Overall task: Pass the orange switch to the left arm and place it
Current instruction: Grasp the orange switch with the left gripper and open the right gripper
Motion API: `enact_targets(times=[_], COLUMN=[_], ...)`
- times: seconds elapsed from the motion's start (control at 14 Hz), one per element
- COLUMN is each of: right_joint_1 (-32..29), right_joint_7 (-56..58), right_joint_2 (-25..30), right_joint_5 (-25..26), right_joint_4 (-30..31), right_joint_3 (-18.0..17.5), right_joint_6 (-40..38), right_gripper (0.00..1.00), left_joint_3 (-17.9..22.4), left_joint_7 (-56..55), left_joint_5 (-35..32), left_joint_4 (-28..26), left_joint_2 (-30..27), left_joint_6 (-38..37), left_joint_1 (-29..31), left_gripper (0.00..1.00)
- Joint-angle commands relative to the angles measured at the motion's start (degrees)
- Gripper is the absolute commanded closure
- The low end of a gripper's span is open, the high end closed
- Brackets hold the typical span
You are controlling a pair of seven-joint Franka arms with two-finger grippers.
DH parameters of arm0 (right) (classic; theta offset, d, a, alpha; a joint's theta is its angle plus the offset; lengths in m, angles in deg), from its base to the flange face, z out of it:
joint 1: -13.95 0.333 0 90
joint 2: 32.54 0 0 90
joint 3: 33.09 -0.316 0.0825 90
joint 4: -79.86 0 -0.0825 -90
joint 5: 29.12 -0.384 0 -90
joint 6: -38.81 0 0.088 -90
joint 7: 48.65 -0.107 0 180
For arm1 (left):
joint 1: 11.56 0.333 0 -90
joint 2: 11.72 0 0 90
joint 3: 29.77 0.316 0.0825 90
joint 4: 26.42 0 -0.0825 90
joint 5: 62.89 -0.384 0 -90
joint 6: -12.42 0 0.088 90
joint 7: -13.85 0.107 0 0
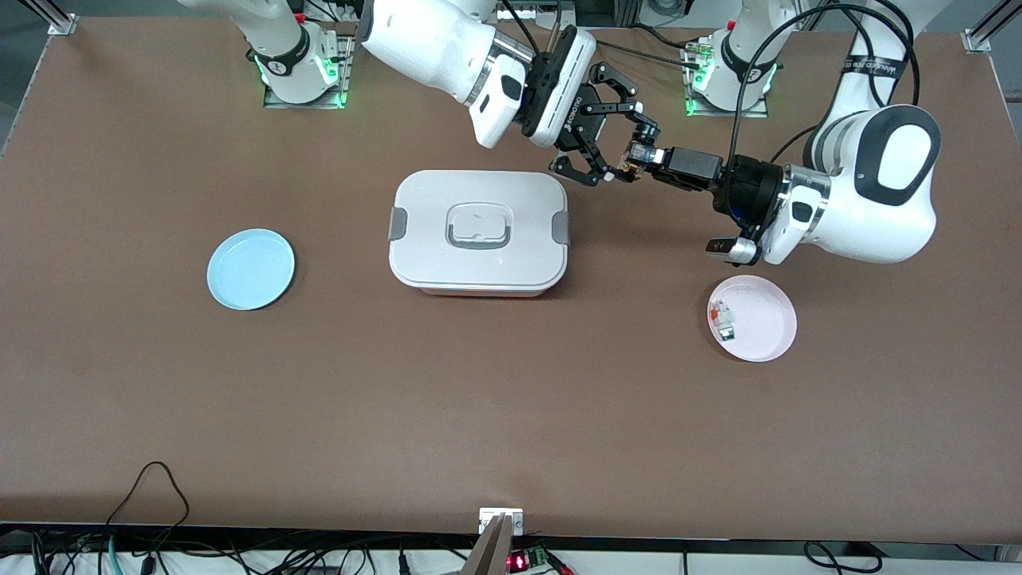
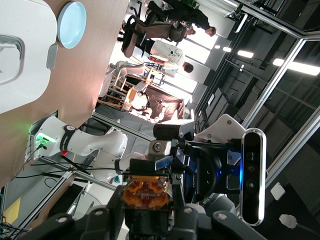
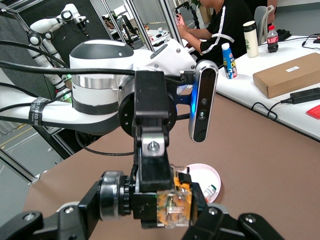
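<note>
Nearest, the box (image 1: 478, 231) sits mid-desk. Toward the base edge, in the air beside it, the right gripper pinches the orange switch (image 1: 627, 168); the left gripper brackets it, seemingly spread. Light, rigid, probably slippery; grip its flat sides.

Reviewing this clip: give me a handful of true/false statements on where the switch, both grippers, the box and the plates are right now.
1. The left gripper is closing on the orange switch. True.
2. The right gripper is shut on the switch. True: its fingers are closed on it.
3. The box has its lid off. False: the lid is on, clips at both ends.
4. The blue plate lies toward the right arm's end of the table. True.
5. The pink plate is bare. False: small pieces lie in it.
</note>
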Motion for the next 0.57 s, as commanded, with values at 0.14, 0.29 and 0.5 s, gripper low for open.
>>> enact_targets(times=[0.14,0.29,0.5], right_joint_1=[0.85,0.85,0.85], right_joint_7=[-0.63,-0.63,-2.29], right_joint_2=[-0.29,-0.28,-0.20], right_joint_5=[-1.03,-1.03,-1.03], right_joint_4=[-1.43,-1.43,-1.43], right_joint_3=[0.56,0.56,0.56], right_joint_6=[0.78,0.78,0.78], right_gripper=[0.89,0.89,0.05], left_joint_3=[0.01,0.01,0.01], left_joint_7=[1.20,1.29,1.20], left_joint_5=[-0.04,-0.04,-0.04], left_joint_4=[-0.09,-0.09,-0.01], left_joint_2=[0.74,0.65,0.74], left_joint_6=[-0.46,-0.46,-0.46], left_joint_1=[-1.08,-1.00,-0.99], left_gripper=[0.77,0.79,0.80])
